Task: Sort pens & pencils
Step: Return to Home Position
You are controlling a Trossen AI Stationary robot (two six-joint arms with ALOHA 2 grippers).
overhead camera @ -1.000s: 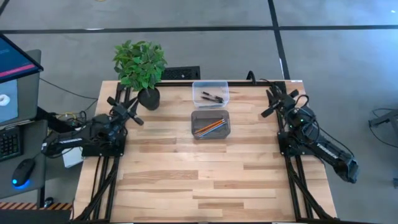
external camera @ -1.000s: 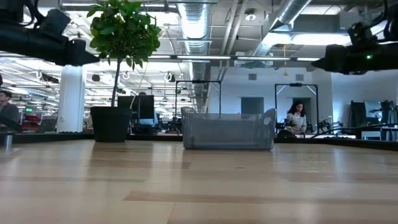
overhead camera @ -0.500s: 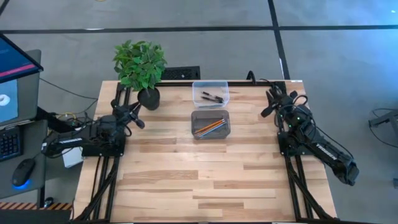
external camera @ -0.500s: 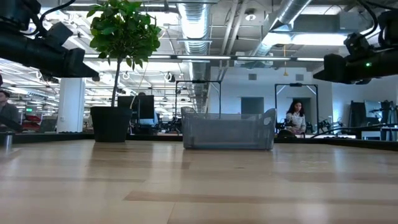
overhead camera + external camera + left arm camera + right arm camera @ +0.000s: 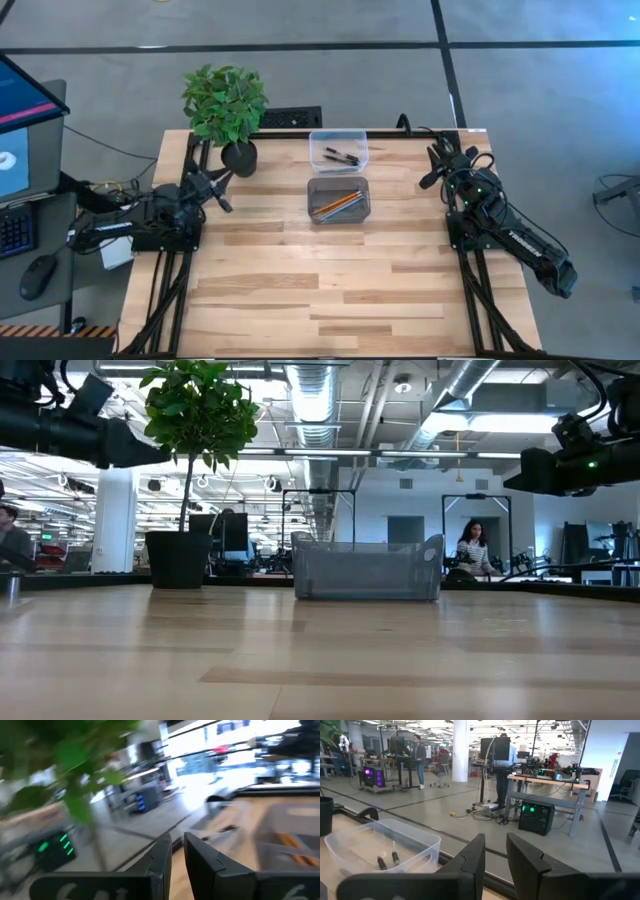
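Your table [image 5: 300,290] is a top of pale wooden planks, bare across its near half. The two bins sit at the far middle. The clear bin [image 5: 313,150] is farther out and holds the pens [image 5: 341,156]. The grey bin [image 5: 313,198] stands just nearer and holds the pencils [image 5: 338,203], orange and blue, lying slantwise on its floor. From table height the grey bin hides the clear one behind it.

A potted plant [image 5: 224,100] stands at the far left corner in a dark pot [image 5: 240,158]. The left gripper [image 5: 218,187] hangs above the left edge, just beside that pot. Its fingers are drawn close with only a narrow slit between them, and they grip nothing. The right gripper [image 5: 437,162] is over the far right edge, well apart from both bins. Its fingers stand the same way, nearly together and empty.

Around the table you have a grey concrete floor crossed by dark lines. A monitor [image 5: 20,100] and a mouse [image 5: 38,277] sit on a desk to the left.

Beyond the far edge the room opens into a large workspace with silver ducts [image 5: 312,390] under the ceiling. One person [image 5: 475,548] sits at the right and another [image 5: 12,537] at the left edge. More people [image 5: 418,752] stand at desks, near a black box with green lights [image 5: 536,817].
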